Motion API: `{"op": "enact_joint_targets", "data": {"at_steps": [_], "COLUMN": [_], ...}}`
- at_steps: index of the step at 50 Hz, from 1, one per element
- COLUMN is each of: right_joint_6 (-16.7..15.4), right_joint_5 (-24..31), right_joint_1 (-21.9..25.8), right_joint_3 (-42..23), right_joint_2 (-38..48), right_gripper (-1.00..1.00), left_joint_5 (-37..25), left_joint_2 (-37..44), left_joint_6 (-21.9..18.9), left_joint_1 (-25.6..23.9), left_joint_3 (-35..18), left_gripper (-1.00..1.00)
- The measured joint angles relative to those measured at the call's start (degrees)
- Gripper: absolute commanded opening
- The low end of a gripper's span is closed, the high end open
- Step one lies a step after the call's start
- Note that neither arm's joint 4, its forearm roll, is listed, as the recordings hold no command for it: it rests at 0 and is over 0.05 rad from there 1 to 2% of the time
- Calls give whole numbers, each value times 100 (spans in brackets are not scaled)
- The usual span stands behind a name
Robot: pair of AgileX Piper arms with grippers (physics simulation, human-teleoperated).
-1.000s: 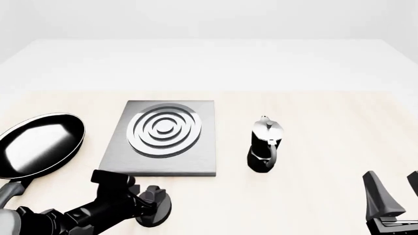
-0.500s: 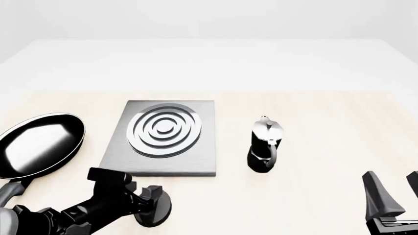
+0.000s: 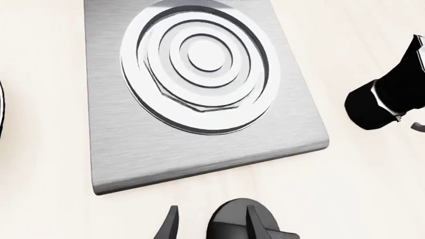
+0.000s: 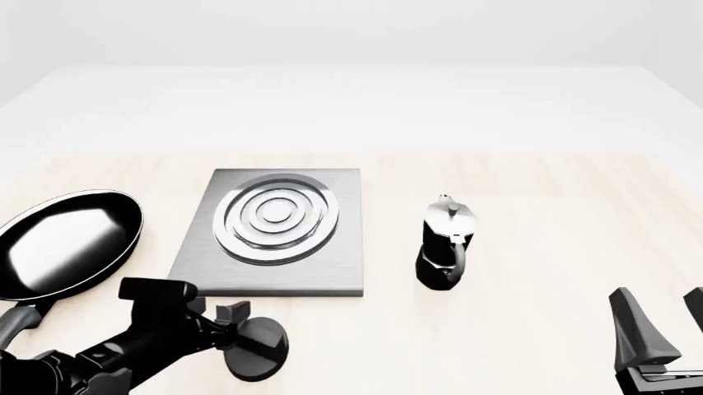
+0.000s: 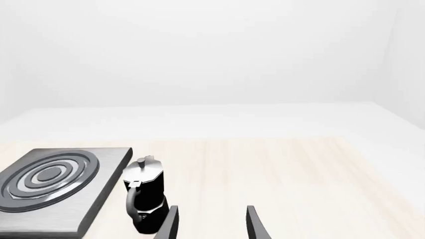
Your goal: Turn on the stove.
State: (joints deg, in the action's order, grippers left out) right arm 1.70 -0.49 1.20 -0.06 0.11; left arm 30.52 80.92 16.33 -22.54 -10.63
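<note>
Right now your left tool (image 4: 225, 322) sits low at the near-left of the bench (image 4: 528, 214), just beside the black round knob (image 4: 258, 348). From the wrist camera, one finger (image 3: 168, 225) stands clear on one side of the knob (image 3: 242, 224) and the other finger overlaps its raised ridge — the jaws are parted around it, not clamped, and you cannot tell whether that second finger is actually touching.

The knob lies flat on the bench, just in front of the near edge of the stove slab (image 4: 329, 259) and apart from it. That slab is a square of brushed grey metal with a concentric silver ring burner (image 4: 276, 217) set into its top; it lies flat, left of centre.

Left of the stove, the shiny black frying pan (image 4: 66, 245) rests with its handle running toward you, close to your left arm. Right of the stove, and not touching it, the moka pot (image 4: 445, 244) stands upright.

Your right tool (image 4: 663, 325) hangs at the near-right corner, well apart from everything — its two fingers (image 5: 256, 224) spread wide, holding nothing, with bare bench between them.
</note>
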Motion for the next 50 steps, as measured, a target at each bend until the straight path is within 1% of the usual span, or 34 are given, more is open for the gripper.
{"op": "enact_joint_targets", "data": {"at_steps": [11,19,24,33,43,50], "right_joint_6": [-13,-22,-30,-60,-98,-119], "right_joint_5": [-2,-7,-9,-6,0,1], "right_joint_1": [0,2,5,15,25,33], "right_joint_3": [0,0,0,0,-1,-2], "right_joint_2": [-3,-4,-5,-5,-5,-5], "right_gripper": [100,100,100,100,100,100], "left_joint_5": [-96,-559,-1018,-2121,-3253,-3956], "left_joint_2": [-151,-824,-1543,-3308,-5058,-6074], "left_joint_6": [-73,-211,-300,-308,-70,91], "left_joint_1": [144,215,272,152,-122,-200], "left_joint_3": [42,32,15,-57,-174,-261], "left_gripper": [100,100,100,100,100,100]}}
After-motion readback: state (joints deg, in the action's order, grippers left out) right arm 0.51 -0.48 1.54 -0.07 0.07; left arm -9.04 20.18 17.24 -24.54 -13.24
